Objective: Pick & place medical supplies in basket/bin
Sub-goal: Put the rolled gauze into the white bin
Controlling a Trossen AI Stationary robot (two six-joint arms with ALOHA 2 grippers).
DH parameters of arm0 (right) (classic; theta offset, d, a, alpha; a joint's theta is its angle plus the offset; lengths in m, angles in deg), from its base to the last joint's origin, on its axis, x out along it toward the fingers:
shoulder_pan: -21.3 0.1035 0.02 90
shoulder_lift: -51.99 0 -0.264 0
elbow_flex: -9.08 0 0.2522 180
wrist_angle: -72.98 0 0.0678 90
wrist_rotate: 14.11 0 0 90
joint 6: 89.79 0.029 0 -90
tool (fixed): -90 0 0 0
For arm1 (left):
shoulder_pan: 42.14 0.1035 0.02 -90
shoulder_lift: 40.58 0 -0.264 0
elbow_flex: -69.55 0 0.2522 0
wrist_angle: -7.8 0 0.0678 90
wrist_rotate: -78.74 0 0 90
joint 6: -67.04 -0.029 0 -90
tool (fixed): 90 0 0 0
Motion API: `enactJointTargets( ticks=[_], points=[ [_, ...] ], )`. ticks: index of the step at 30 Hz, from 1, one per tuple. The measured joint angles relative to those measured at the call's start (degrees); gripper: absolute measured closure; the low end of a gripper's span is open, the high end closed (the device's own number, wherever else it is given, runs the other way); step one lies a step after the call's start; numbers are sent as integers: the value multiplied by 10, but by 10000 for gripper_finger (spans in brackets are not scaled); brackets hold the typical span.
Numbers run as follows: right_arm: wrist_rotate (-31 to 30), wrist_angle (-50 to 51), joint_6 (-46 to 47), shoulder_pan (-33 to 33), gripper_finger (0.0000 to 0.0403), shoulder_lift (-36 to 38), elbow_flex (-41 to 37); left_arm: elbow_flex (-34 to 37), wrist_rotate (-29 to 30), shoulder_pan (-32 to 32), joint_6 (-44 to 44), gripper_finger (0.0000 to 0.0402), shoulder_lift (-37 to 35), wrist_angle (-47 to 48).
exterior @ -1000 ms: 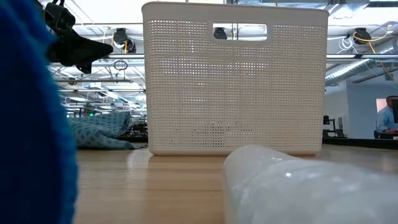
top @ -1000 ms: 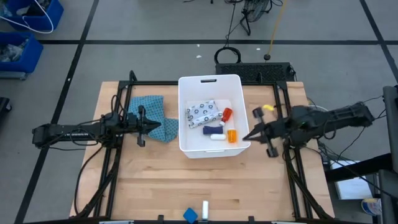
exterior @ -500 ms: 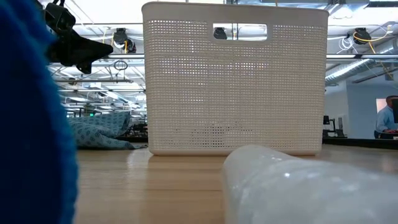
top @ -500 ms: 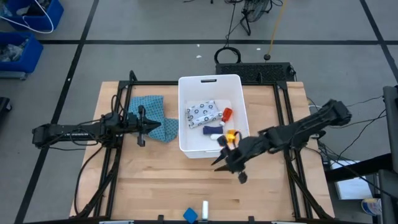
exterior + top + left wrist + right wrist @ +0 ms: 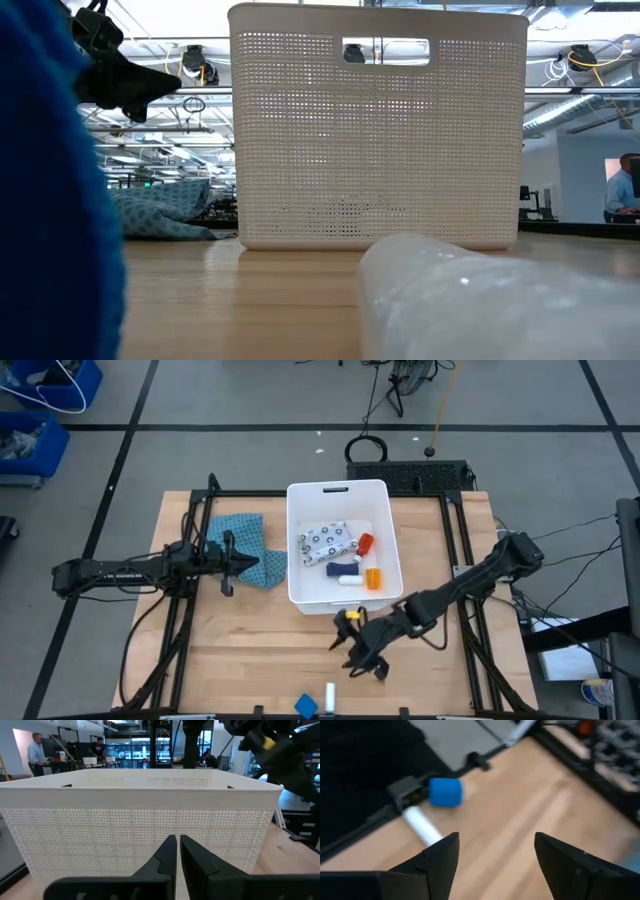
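- High view: the white bin [image 5: 340, 490] is sitting on the table [image 5: 250, 650] toward its far edge, about midway between the side edges. Lying inside it are the patterned pouch [image 5: 327, 541], the red bottle [image 5: 364, 542], the orange pill bottle [image 5: 373, 577] and a small white item [image 5: 348, 581]. The teal cloth [image 5: 247, 548] is lying just beside the bin, on the left arm's side. The left gripper [image 5: 230, 562] is hovering over that cloth, pointing at the bin. The right gripper [image 5: 356, 652] is reaching over bare wood between the bin and the near edge. The blue piece [image 5: 306, 706] and the white tube [image 5: 329, 696] are lying side by side at the near edge.
- Low view: the bin's perforated wall [image 5: 378, 140] is filling the middle; the blue piece [image 5: 50, 240] and white tube [image 5: 480, 300] are looming blurred in front, the cloth [image 5: 160, 212] lying off to one side.
- Left wrist view: the left gripper [image 5: 177, 840] is showing its fingers nearly together, only a thin slit between them, nothing held, facing the bin wall [image 5: 100, 830].
- Right wrist view: the right gripper [image 5: 495, 845] is showing its fingers spread wide and empty, looking toward the blue piece [image 5: 445, 792] and white tube [image 5: 422, 826] by the table's edge.
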Motion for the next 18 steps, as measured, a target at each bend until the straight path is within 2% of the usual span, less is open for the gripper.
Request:
enactJointTargets(
  ticks=[12,18],
  points=[
    [174,-123,28,5,149,-126,0,0,0,0,13,373,0,10],
    [191,-145,10,-3,149,-181,0,0,0,0,11,373,0,12]
  ],
)
